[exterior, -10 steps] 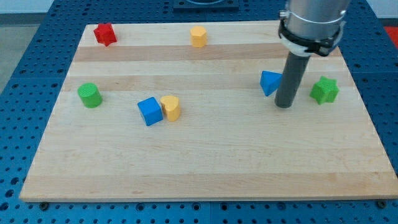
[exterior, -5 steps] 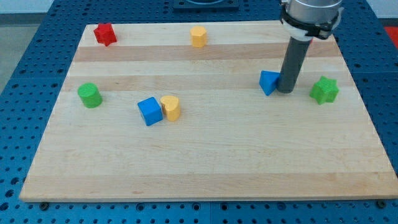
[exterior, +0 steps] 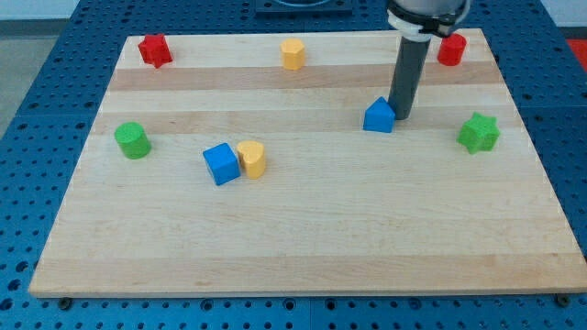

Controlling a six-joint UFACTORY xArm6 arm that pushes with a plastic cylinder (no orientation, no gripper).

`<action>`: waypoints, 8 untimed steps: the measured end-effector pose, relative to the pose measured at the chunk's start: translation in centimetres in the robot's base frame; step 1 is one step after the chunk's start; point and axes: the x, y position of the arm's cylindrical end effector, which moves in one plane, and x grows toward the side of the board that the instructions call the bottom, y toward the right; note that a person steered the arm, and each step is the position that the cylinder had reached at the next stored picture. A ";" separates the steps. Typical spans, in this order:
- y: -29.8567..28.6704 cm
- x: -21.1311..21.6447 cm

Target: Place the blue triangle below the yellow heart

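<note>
No writing, label, brand, number or sign can be read anywhere — not on the wooden board, the coloured blocks, the dark rod or the blue perforated table — every surface is plain.

On the pale wooden surface, the blue triangle block sits right of centre, with my tip touching its right side. The yellow heart block lies well to its left and lower, touching the blue cube block on its left. The green star block is near the right edge.
</note>
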 end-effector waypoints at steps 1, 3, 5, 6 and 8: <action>-1.3 0.0; -4.2 0.0; -6.5 0.0; -7.8 0.1; -10.0 1.7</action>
